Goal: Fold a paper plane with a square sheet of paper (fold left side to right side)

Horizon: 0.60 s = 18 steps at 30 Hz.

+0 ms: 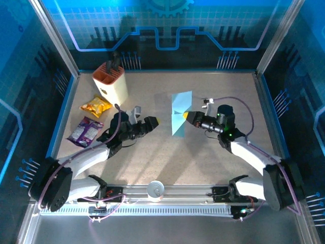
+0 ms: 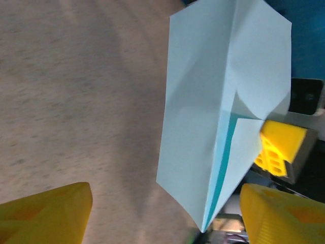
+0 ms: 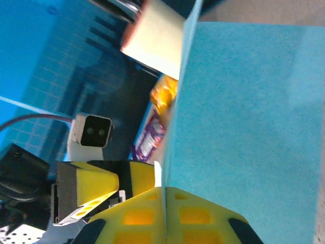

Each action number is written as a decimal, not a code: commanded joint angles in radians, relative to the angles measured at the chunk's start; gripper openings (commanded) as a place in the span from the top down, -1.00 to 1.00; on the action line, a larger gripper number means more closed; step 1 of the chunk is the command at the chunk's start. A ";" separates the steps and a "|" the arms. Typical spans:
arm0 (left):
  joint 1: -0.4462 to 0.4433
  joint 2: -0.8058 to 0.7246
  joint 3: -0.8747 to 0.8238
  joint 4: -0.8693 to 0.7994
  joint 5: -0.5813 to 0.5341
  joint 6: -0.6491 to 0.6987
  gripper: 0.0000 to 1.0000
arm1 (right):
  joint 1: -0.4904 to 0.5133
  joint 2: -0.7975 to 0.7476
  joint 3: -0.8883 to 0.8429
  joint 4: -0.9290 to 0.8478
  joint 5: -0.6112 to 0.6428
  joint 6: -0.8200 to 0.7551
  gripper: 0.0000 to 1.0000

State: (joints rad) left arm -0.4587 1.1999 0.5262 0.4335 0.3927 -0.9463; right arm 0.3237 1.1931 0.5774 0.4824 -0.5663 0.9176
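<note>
Your right gripper (image 3: 165, 206) has its yellow fingers pressed together on the edge of the sheet of paper (image 1: 179, 118), and in the right wrist view the thin blue edge runs straight down into the seam between the two pads. From above, that pinch sits on the right side of the sheet, about halfway along it. Your left gripper (image 1: 154, 122) lies just to the left of the sheet with its fingers spread wide. In the left wrist view one yellow finger (image 2: 48, 213) shows at the lower left and the other at the lower right, with nothing between them but bare table and the pointed near corner of the paper, which they do not touch. The sheet itself is light blue and partly folded: a crease runs along its length, one flap is turned over near the pinched side, and a darker teal strip shows in the fold. It is held up in the air over the middle of the table (image 1: 213, 162), between the two grippers, narrowing to a tip at the near end. Well off to the left, the cream knife block (image 1: 111, 84) stands at the far left corner, with the yellow snack packet (image 1: 95, 106) just in front of it and the purple snack packet (image 1: 85, 130) nearer still.
</note>
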 commanded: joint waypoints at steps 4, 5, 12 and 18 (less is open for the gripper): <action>-0.001 -0.057 0.019 0.233 0.177 -0.117 -0.61 | -0.008 -0.134 0.035 0.075 -0.055 0.043 1.00; -0.006 -0.055 0.031 0.235 0.187 -0.127 -0.61 | -0.005 -0.143 0.044 0.074 -0.057 0.053 1.00; -0.090 -0.007 0.130 0.217 0.175 -0.105 -0.62 | 0.037 -0.164 0.081 0.078 -0.057 0.098 1.00; -0.126 0.078 0.196 0.261 0.172 -0.125 -0.55 | 0.072 -0.146 0.086 0.122 -0.054 0.137 1.00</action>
State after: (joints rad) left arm -0.5743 1.2484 0.6807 0.6472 0.5449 -1.0603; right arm 0.3786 1.0409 0.6331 0.5499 -0.6109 1.0225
